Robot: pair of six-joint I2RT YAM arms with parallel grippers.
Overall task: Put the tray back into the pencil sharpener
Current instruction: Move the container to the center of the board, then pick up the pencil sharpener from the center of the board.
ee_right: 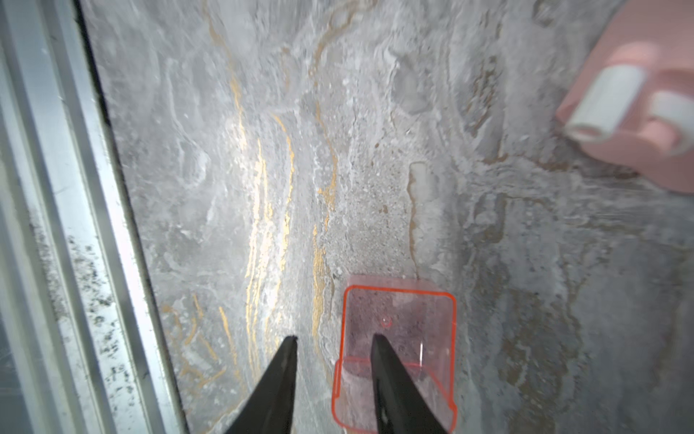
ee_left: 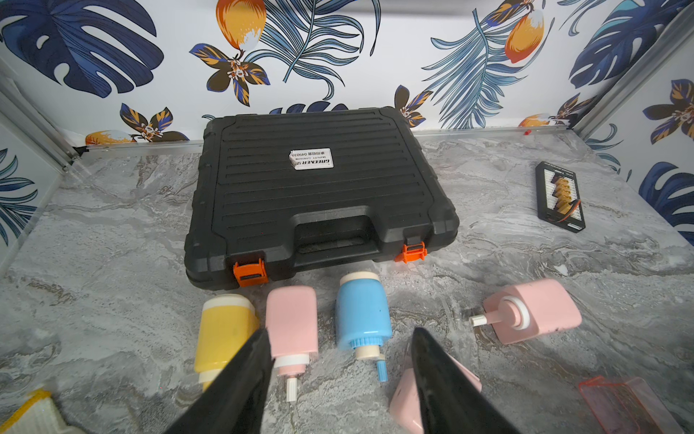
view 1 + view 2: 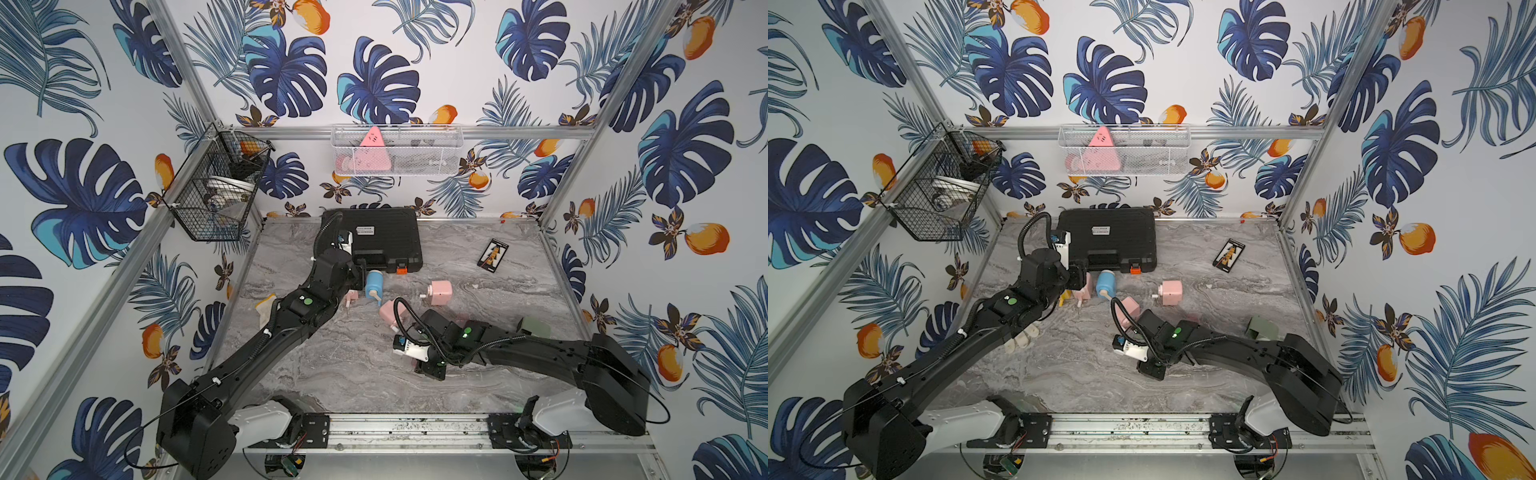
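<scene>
Left gripper (image 2: 341, 332), jaws apart, hovers by small plastic pencil sharpeners (image 2: 293, 323). Right gripper (image 1: 334, 337), jaws apart, straddles one wall of the clear red plastic tray (image 1: 413, 319) lying on the grey marble counter (image 1: 263, 150). Step, seemingly: grasping the tray. Next, pinch that wall squarely.

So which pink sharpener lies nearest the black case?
The pink sharpener between the yellow sharpener and blue sharpener; the other pink sharpeners lie farther out.

the tray (image 1: 413, 312) is cut off at the edge, and the blurred pink sharpener (image 1: 664, 75) seems cropped too.
</scene>
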